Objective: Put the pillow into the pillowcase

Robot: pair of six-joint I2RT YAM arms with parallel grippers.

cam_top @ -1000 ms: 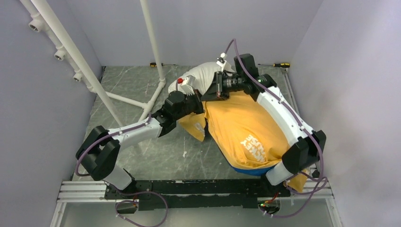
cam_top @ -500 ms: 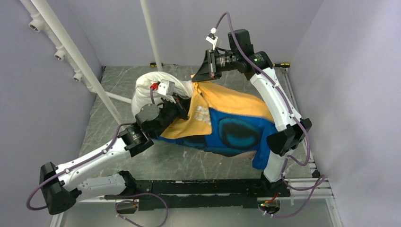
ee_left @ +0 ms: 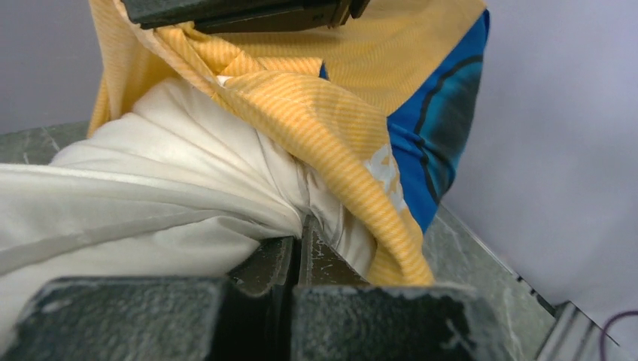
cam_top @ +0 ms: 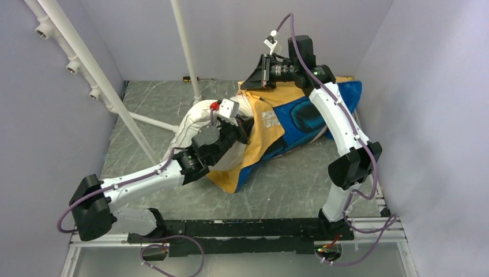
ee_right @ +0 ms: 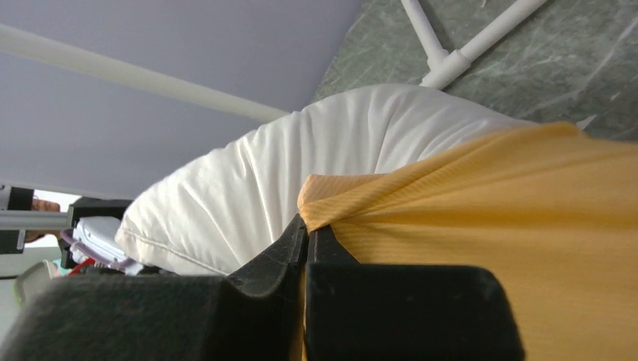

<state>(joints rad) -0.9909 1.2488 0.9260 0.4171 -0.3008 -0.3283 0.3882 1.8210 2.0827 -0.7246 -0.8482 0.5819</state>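
The white pillow [cam_top: 193,122] lies left of centre with its right end inside the mouth of the pillowcase [cam_top: 271,130], whose yellow side and blue side trail off to the back right. My left gripper [cam_top: 245,131] is shut on a bunched fold of the pillow [ee_left: 173,188] right at the yellow rim [ee_left: 316,113]. Raised at the back, my right gripper [cam_top: 247,84] is shut on the yellow edge of the pillowcase [ee_right: 481,203], with the pillow [ee_right: 301,162] bulging just beyond it. Most of the case's inside is hidden.
A white pipe frame [cam_top: 118,95] stands at the back left, its foot [ee_right: 451,60] near the pillow. A screwdriver [cam_top: 190,78] lies by the back wall. The case's blue end [cam_top: 346,95] reaches the right wall.
The pillowcase has swung towards the back right. My left arm rose, still gripping the pillow. My right gripper kept hold of the case's edge and rose towards the back.
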